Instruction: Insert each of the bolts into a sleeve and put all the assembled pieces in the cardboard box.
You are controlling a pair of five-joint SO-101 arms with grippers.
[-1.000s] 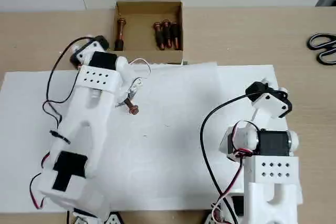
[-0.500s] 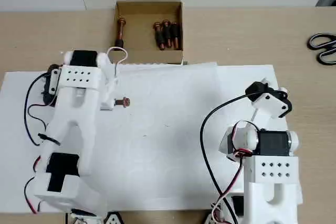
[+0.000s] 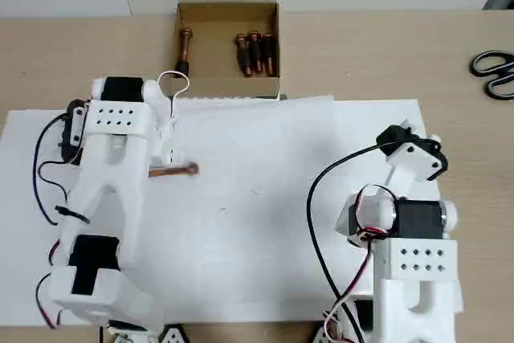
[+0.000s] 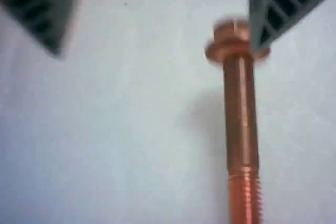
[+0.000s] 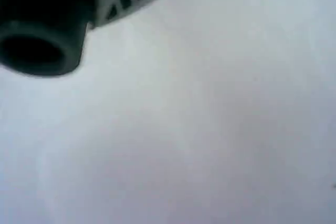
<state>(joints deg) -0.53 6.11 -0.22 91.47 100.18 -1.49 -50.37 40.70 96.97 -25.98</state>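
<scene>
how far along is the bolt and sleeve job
Done: four assembled pieces lie in the cardboard box, one apart, three together. In hand: the right pincer appears to hold a black sleeve; the open left pincer hangs over a bare bolt lying on the white paper. Left: sleeve that bolt and box it.

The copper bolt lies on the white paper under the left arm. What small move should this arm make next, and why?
The copper bolt lies flat on the white paper. The left gripper has its jaws open, with one beside the bolt's head. So I would probably shift it sideways to centre over the shank before shutting.
</scene>
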